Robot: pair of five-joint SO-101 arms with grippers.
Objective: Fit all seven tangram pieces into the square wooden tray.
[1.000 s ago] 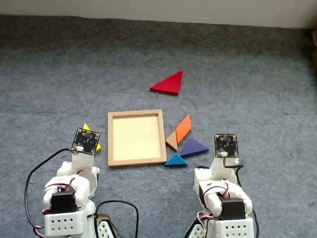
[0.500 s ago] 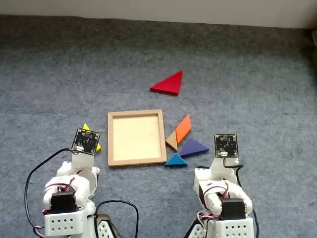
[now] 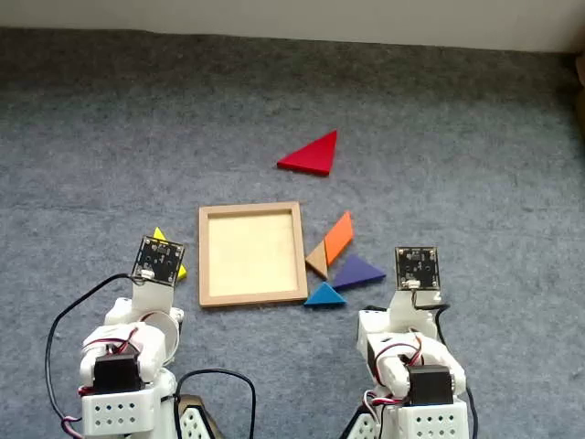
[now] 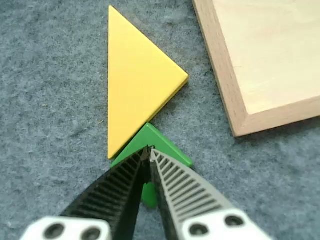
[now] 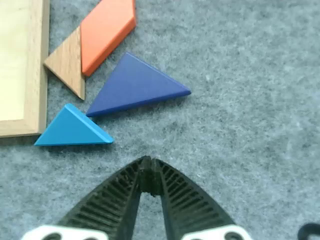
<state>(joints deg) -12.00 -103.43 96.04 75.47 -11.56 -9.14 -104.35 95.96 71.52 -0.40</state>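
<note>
The square wooden tray (image 3: 205, 256) lies in the middle of the grey carpet, with nothing in it. A red triangle (image 3: 312, 155) rests beyond it. To the tray's right lie an orange parallelogram (image 3: 338, 236), a tan triangle (image 3: 317, 259), a dark blue triangle (image 3: 356, 271) and a light blue triangle (image 3: 324, 294). My left gripper (image 4: 148, 151) is shut, its tips over a green piece (image 4: 158, 145) that touches a yellow triangle (image 4: 135, 80) beside the tray (image 4: 235, 85). My right gripper (image 5: 146, 162) is shut above bare carpet, short of the light blue triangle (image 5: 70, 130) and dark blue triangle (image 5: 132, 85).
Grey carpet spreads on all sides of the tray. Both arm bases stand at the near edge, the left one (image 3: 119, 366) with a black cable looping beside it, the right one (image 3: 411, 366) opposite. A pale wall strip (image 3: 292, 18) borders the far side.
</note>
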